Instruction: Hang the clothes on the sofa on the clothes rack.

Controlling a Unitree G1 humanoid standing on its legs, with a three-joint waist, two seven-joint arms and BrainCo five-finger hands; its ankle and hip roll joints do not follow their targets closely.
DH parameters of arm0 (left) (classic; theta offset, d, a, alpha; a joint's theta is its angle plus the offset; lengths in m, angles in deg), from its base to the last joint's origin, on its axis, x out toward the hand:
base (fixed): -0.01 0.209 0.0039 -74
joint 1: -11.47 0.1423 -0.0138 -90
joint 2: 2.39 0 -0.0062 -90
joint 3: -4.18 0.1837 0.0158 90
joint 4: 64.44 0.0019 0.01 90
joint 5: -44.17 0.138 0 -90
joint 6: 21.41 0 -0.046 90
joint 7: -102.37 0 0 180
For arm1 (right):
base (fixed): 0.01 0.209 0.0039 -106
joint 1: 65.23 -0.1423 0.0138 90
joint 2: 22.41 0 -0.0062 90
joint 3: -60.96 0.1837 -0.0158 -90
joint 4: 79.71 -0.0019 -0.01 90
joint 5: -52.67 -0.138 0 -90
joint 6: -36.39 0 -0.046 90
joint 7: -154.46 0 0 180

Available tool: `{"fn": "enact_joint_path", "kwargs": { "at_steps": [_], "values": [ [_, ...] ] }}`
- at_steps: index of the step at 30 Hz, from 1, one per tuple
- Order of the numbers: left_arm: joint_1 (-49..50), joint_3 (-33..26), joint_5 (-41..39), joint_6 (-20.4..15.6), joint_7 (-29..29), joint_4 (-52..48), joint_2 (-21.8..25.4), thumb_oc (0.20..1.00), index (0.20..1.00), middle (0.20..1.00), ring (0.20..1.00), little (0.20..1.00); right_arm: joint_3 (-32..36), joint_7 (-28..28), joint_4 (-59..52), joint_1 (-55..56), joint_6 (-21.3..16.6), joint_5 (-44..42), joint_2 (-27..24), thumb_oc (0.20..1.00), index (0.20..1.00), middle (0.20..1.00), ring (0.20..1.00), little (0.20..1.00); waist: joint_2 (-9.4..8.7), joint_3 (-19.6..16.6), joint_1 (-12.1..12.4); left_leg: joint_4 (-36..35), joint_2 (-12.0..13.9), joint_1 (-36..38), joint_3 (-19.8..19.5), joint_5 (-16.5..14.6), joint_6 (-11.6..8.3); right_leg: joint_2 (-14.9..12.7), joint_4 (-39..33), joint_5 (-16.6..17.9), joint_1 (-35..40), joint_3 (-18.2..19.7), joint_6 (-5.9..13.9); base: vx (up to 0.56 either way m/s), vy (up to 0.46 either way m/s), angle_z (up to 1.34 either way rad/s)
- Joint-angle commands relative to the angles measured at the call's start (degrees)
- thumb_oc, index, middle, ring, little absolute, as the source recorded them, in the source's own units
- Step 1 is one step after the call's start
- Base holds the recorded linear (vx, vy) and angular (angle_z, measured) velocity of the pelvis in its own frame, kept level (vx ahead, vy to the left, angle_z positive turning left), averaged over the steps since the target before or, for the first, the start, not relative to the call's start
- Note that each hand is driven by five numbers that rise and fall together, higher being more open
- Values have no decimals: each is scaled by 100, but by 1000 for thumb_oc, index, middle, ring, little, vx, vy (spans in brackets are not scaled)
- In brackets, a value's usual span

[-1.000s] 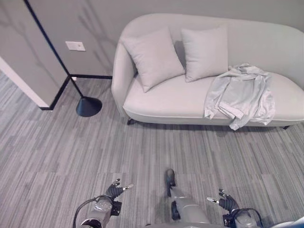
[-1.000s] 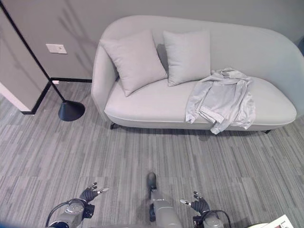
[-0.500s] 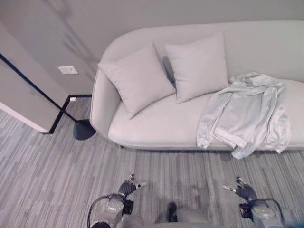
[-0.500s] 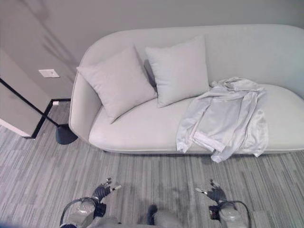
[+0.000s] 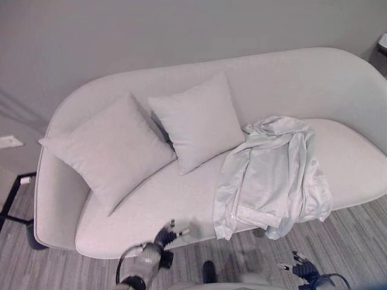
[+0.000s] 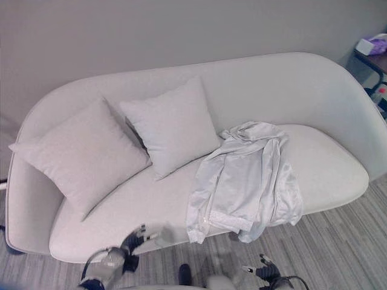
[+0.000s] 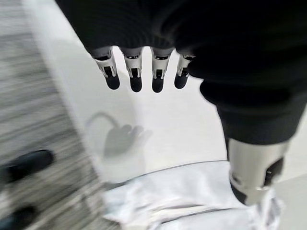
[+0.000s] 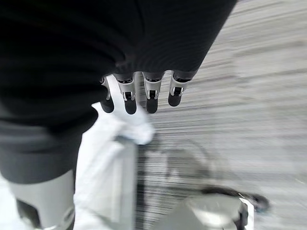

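I see a pale sofa on the grey striped floor. Two cushions lean against its back; beside them, a light jacket drapes over the seat's front edge.

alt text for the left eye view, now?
A pale grey jacket lies crumpled on the seat of a light grey sofa, its hem hanging over the front edge, beside two cushions. Both robot hands, left and right, are low, open and empty.

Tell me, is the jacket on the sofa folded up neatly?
No. The jacket lies crumpled, its hem hanging over the sofa seat's front edge.
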Motion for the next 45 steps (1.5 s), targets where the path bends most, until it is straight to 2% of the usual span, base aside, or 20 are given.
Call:
{"fn": "enact_joint_path", "kwargs": {
  "at_steps": [1, 5, 10, 13, 14, 16, 17, 20, 25, 28, 29, 30, 32, 33, 34, 35, 36, 40, 43, 45],
  "values": [
    [186, -243, 5, -121, -127, -19, 116, 1000, 1000, 1000, 1000, 1000, 160, 41, -108, -259, -220, 50, -133, 1000, 1000, 1000, 1000, 1000, 10, 139, 285, 9, 575, 36, 406, -375, -1666, -208, -1787, 1423, 1049, -242, -55, 62, -104, -2],
    [70, -209, -64, -171, -191, 35, 173, 1000, 1000, 1000, 1000, 1000, 175, 39, 116, -334, -205, 10, -87, 1000, 1000, 1000, 1000, 1000, -69, 205, 223, 9, 724, 199, 337, -557, -1803, -712, -3244, 2136, 665, -435, 168, 114, -175, 3],
    [126, -212, -51, -190, -219, -5, 224, 1000, 1000, 1000, 1000, 1000, 161, 56, 95, -294, -189, 49, -32, 1000, 1000, 1000, 1000, 1000, -185, 311, 140, 9, 850, 572, 256, -741, -1917, -947, -3660, 2527, 449, -378, 334, 106, -182, -5],
    [122, -137, -34, -185, -206, -14, 264, 1000, 1000, 1000, 1000, 1000, 174, 44, 139, -255, -164, 36, -52, 1000, 1000, 1000, 1000, 1000, -265, 346, 88, 9, 880, 712, 249, -791, -1954, -915, -3524, 2572, 443, -291, 359, 97, -255, 8],
    [156, -73, 78, -164, -141, -76, 275, 1000, 1000, 1000, 1000, 1000, 190, 37, 103, -126, -136, 87, -52, 1000, 1000, 1000, 1000, 1000, -379, 262, 130, 9, 815, 766, 224, -846, -1973, -951, -3695, 2606, 663, -319, 400, 84, -247, 8],
    [158, -73, 78, -164, -141, -78, 276, 1000, 1000, 1000, 1000, 1000, 190, 37, 102, -124, -136, 87, -51, 1000, 1000, 1000, 1000, 1000, -380, 269, 125, 9, 815, 775, 219, -847, -1973, -953, -3702, 2606, 678, -325, 401, 68, -199, 22],
    [177, -53, 165, -177, -123, -41, 255, 1000, 1000, 1000, 1000, 1000, 192, 3, 144, -82, -123, 149, -58, 1000, 1000, 1000, 1000, 1000, -429, 182, 91, 9, 974, 862, 282, -822, -2084, -850, -3800, 2632, 830, -276, 416, 133, -330, 26],
    [304, -53, 73, -173, -42, -117, 238, 1000, 1000, 1000, 1000, 1000, 307, -46, 242, 73, -115, 109, -163, 1000, 1000, 1000, 1000, 1000, -303, 49, 43, 9, 1351, 842, 327, -690, -2256, -630, -3702, 2454, 1044, -385, 264, 134, -422, 12],
    [396, -20, -21, -134, -2, -332, 217, 1000, 1000, 1000, 1000, 1000, 540, -48, 124, 265, -150, 13, -308, 1000, 1000, 1000, 1000, 1000, -129, 36, -44, 9, 1708, 848, 345, -402, -2355, -342, -3570, 2105, 1257, -472, -17, 58, -224, 3],
    [360, 47, -141, -76, 28, -636, 232, 1000, 1000, 1000, 1000, 1000, 680, 19, 51, 370, -160, -55, -444, 1000, 1000, 1000, 1000, 1000, -154, 272, -51, 1320, 1892, 124, 57, -20, -2280, -262, -3482, 1937, 1455, -553, -234, -31, -250, -5],
    [322, 72, -223, -82, 6, -815, 246, 1000, 1000, 1000, 1000, 1000, 721, 51, -14, 376, -162, -85, -516, 1000, 1000, 1000, 1000, 1000, -209, 413, -20, 1802, 1874, -213, -35, 159, -2211, -266, -3458, 1897, 1483, -565, -307, -89, -240, 25],
    [298, 87, -227, -57, -25, -861, 251, 1000, 1000, 1000, 1000, 1000, 716, 92, 21, 346, -154, -92, -537, 1000, 1000, 1000, 1000, 1000, -277, 476, -34, 2132, 1832, -477, -52, 125, -2144, -286, -3443, 1867, 1500, -600, -350, -12, -185, 51],
    [240, 59, -356, -56, -72, -912, 226, 1000, 1000, 1000, 1000, 1000, 693, 128, 119, 311, -121, -123, -519, 1000, 1000, 1000, 1000, 1000, -328, 469, 10, 1897, 1461, -663, 7, -313, -1999, -326, -3543, 1853, 1631, -584, -332, 156, -36, 35],
    [187, 60, -396, -81, -83, -828, 141, 1000, 1000, 1000, 1000, 1000, 746, 118, 188, 311, -134, -230, -451, 1000, 1000, 1000, 1000, 1000, -251, 371, 55, 1175, 1063, -642, 137, -348, -1939, -275, -3656, 1886, 1705, -604, -264, 193, 54, -14],
    [187, 62, -396, -83, -84, -826, 140, 1000, 1000, 1000, 1000, 1000, 747, 117, 188, 312, -134, -231, -452, 1000, 1000, 1000, 1000, 1000, -257, 383, 60, 1142, 1053, -608, 144, -337, -1935, -284, -3660, 1881, 1724, -600, -260, 224, 111, -49],
    [245, 41, -318, -80, -111, -670, 112, 1000, 1000, 1000, 1000, 1000, 675, 86, 247, 349, -137, -168, -477, 1000, 1000, 1000, 1000, 1000, -145, 330, 81, 573, 966, -511, 254, -300, -1923, -195, -3670, 1845, 1715, -639, -208, 202, 154, -33],
    [155, 155, -286, -92, -72, -618, 42, 1000, 1000, 1000, 1000, 1000, 628, 126, 367, 204, -152, -141, -404, 1000, 1000, 1000, 1000, 1000, -67, 258, 50, 124, 778, -267, 108, -277, -1863, -153, -3513, 1756, 1654, -595, -148, 259, 204, -29],
    [94, 191, -226, -126, -89, -691, 85, 1000, 1000, 1000, 1000, 1000, 558, 149, 168, 95, -151, -99, -310, 1000, 1000, 1000, 1000, 1000, -50, 94, 18, 9, 692, -65, 273, -308, -1803, -319, -3087, 1709, 1537, -458, -49, 181, 158, -37],
    [-41, 66, -329, -120, -195, -807, 182, 1000, 1000, 1000, 1000, 1000, 430, 185, -33, -91, -137, -76, -242, 1000, 1000, 1000, 1000, 1000, 19, 323, 12, 9, 746, 175, 280, -406, -1742, -311, -1701, 1796, 777, -105, 44, 59, 75, -44],
    [-31, 37, -327, -116, -204, -843, 203, 1000, 1000, 1000, 1000, 1000, 439, 200, -85, -89, -139, -73, -229, 1000, 1000, 1000, 1000, 1000, 15, 346, 29, 9, 762, 222, 274, -436, -1748, -313, -1644, 1833, 707, -27, 45, 67, -45, 0]
  ]
}}
